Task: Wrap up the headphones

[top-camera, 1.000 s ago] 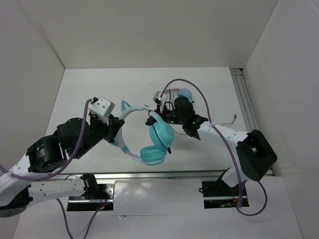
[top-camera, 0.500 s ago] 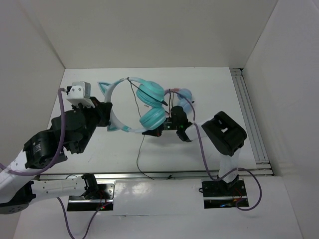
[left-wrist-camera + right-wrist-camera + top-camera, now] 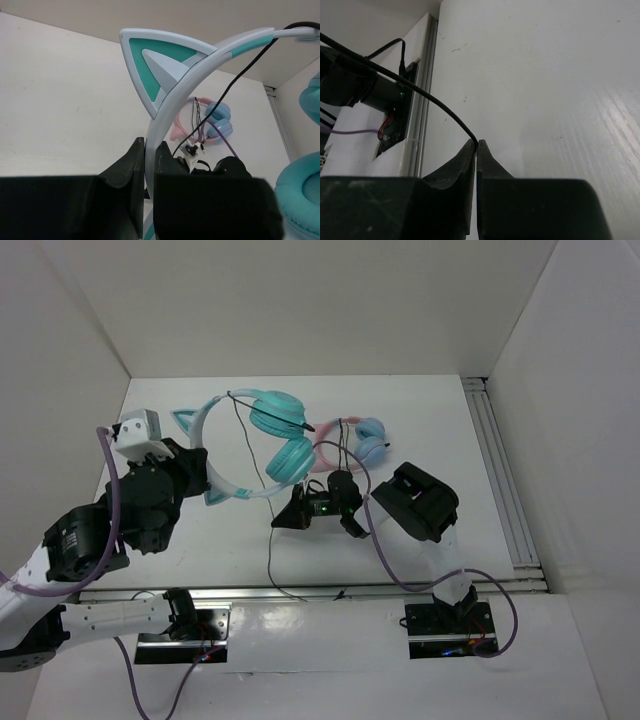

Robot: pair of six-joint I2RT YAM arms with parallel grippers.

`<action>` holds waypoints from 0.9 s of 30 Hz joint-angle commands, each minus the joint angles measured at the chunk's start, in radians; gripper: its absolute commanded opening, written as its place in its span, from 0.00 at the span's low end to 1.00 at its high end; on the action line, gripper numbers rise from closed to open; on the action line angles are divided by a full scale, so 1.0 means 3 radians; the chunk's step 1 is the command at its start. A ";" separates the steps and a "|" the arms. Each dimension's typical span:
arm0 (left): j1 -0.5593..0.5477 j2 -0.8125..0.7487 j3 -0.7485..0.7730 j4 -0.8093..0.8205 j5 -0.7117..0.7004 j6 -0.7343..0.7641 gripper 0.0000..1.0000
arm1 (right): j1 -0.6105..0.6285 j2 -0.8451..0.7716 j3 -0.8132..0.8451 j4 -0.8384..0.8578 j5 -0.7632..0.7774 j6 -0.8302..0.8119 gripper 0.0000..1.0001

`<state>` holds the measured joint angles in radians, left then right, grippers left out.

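Left jaws clamp the headphones (image 3: 288, 458) by the headband (image 3: 162, 115), which arcs up and right from them; the cups (image 3: 300, 200) are cut off at the frame edge. Right jaws pinch the cable (image 3: 430, 102), which is visible beyond the grip.

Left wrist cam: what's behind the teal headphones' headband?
The pink headphones lie on the table beyond the headband, the black cable crossing in front. Whatever sits directly behind the band is covered.

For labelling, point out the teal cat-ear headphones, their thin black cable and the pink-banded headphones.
teal cat-ear headphones (image 3: 275, 408): top view, upper ear cup.
thin black cable (image 3: 427, 97): right wrist view, taut middle stretch.
pink-banded headphones (image 3: 371, 428): top view, light blue ear cup.
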<state>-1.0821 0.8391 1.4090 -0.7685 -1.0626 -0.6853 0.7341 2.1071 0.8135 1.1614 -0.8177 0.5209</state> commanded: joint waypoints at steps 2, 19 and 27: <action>-0.0008 -0.0026 0.0110 0.0041 -0.0369 -0.0400 0.00 | 0.0109 0.0181 0.0019 0.0678 0.0194 0.0247 0.01; 0.1159 0.0592 0.0054 -0.0379 -0.0064 -0.0610 0.00 | 0.0798 -0.1080 -0.0737 -0.0464 0.1584 -0.0119 0.00; 0.1868 0.1160 0.0013 -0.0097 0.0546 -0.0406 0.00 | 0.1352 -0.2486 -0.0529 -0.2147 0.2673 -0.0626 0.00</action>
<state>-0.5434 1.1797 1.3914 -0.9096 -0.9546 -0.8097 1.1065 1.4506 0.6037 0.7578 -0.2028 0.4259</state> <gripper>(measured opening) 0.152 0.010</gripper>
